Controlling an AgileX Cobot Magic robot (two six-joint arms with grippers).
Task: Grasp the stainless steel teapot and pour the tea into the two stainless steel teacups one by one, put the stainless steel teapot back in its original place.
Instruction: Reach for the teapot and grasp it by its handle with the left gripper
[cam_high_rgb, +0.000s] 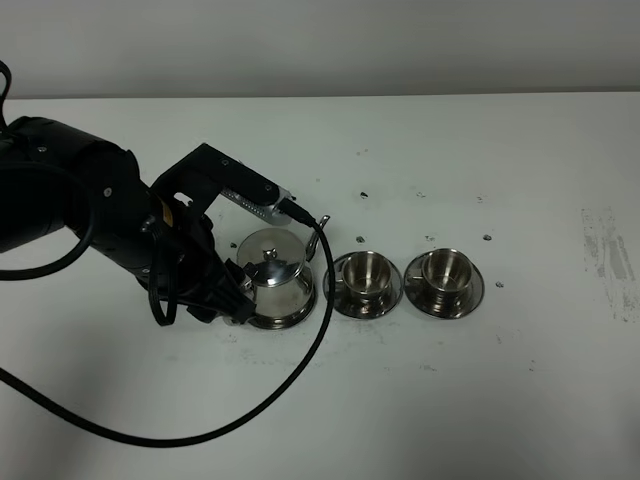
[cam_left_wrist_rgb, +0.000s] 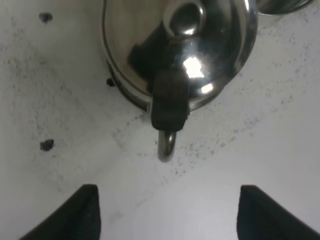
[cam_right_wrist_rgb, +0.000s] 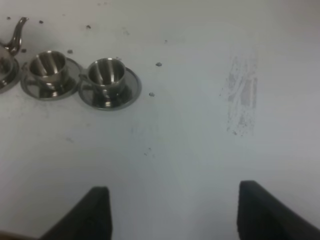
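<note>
Stainless steel teapot stands upright on its round dish, left of centre in the high view. To its right, on saucers: first teacup, second teacup. Left jaws are wide apart, short of the handle. Right jaws are apart, holding nothing, over the bench.

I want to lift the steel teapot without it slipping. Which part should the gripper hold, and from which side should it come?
Probably the loop handle: it sticks out from the stainless steel teapot on the side away from the teacups, facing the open left gripper. Come from that side; the round body and domed lid look too wide and smooth.
</note>
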